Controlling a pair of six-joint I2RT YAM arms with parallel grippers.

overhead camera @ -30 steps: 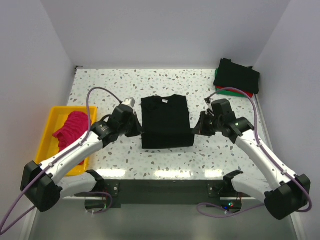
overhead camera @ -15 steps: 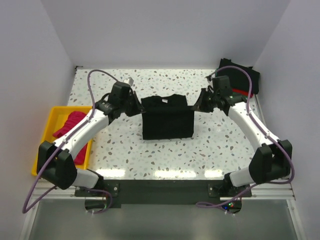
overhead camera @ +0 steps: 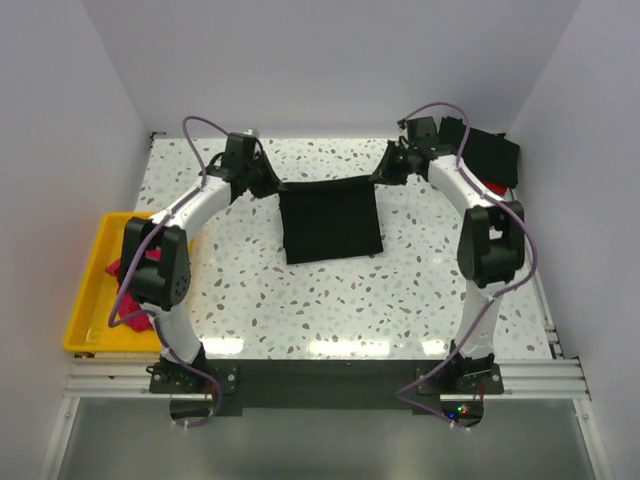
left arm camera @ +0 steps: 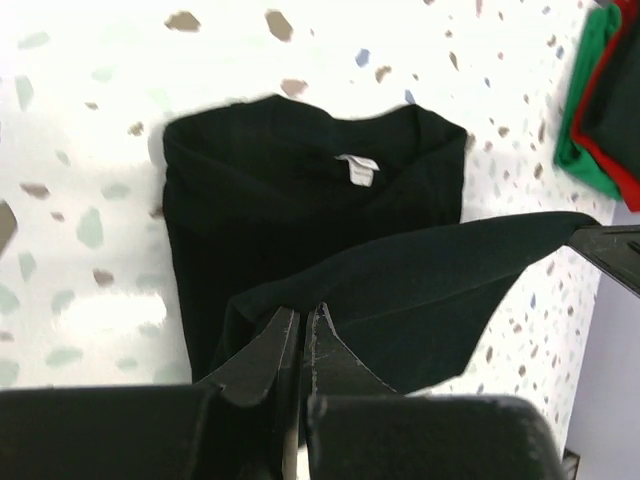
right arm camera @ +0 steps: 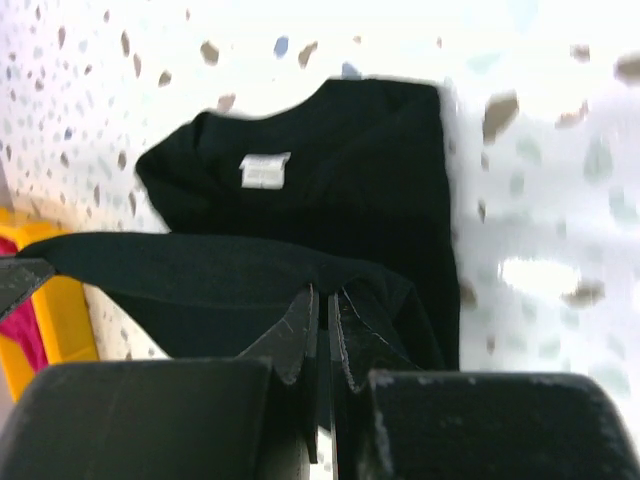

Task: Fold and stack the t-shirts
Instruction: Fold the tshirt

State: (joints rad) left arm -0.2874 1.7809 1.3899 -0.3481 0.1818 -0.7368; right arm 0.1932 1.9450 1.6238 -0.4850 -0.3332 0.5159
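Left gripper pinched tight on one hem corner of the black shirt, right gripper clamped on the other! Hem stretched between them above the neck tag, far side of the table. Straight down should lay it, I'd say, both arms equally near.

Black t-shirt — soft matt knit cloth, no sheen, faint ribbing at the collar. Neck tag: small, white, flat fabric.
Table: smooth white speckled top with grey-brown flecks, glossy enough to throw glare.
Left gripper, right gripper: matt black plastic fingers, inner edges scuffed pale.
Tray — shiny yellow plastic.
Arm shells: smooth white plastic, slight gloss.
Green and red shirts: matt cloth.
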